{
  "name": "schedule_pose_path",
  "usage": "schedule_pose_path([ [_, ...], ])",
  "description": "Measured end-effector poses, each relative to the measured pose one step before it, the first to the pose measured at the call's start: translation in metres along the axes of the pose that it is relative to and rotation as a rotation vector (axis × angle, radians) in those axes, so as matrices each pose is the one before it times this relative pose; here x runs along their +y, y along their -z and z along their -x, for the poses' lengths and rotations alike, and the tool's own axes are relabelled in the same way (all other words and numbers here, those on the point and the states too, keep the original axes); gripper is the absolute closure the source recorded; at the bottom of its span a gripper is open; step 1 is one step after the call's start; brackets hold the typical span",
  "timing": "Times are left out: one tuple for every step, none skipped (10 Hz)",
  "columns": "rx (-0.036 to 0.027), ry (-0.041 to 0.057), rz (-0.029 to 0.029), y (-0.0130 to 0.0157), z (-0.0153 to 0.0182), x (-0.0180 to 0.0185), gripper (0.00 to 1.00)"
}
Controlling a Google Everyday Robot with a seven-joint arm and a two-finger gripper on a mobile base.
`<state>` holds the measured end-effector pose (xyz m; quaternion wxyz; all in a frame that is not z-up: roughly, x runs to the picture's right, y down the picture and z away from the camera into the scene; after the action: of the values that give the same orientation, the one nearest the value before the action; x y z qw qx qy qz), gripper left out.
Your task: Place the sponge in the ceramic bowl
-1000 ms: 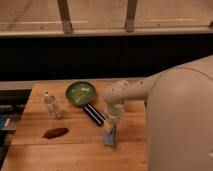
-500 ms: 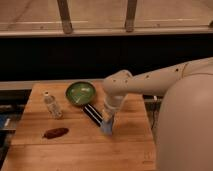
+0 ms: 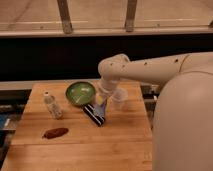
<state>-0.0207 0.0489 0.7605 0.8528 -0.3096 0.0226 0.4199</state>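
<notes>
The ceramic bowl [image 3: 80, 93], green inside with a darker rim, sits at the back middle of the wooden table [image 3: 75, 150]. My gripper [image 3: 101, 103] hangs just right of the bowl, above the black striped bar [image 3: 95, 114]. It is shut on the sponge [image 3: 101, 100], a small light-blue pad that shows only partly between the fingers. The sponge is lifted off the table and is not over the bowl's inside. My white arm [image 3: 145, 67] reaches in from the right.
A translucent plastic cup [image 3: 119, 98] stands right of the gripper. A small bottle [image 3: 52, 105] stands left of the bowl. A reddish-brown oblong thing [image 3: 55, 132] lies at the front left. A dark wall and railing run behind the table.
The gripper has risen and moved back and left with the sponge, from the table's front right to beside the bowl. The arm has drawn away from the camera.
</notes>
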Motion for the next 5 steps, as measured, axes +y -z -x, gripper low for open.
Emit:
schedule_pose_path([
  [-0.02388, 0.02305, 0.00879, 0.00443, 0.01896, 0.00020, 1.00],
  [-0.02486, 0.02921, 0.01127, 0.00408, 0.02172, 0.00154, 1.00],
  [-0.01418, 0.01882, 0.00718, 0.00164, 0.01286, 0.00105, 1.00],
  [-0.01923, 0.03234, 0.01336, 0.00057, 0.01858, 0.00330, 1.00],
  [-0.01761, 0.02789, 0.01207, -0.00079, 0.01278, 0.00215, 1.00],
])
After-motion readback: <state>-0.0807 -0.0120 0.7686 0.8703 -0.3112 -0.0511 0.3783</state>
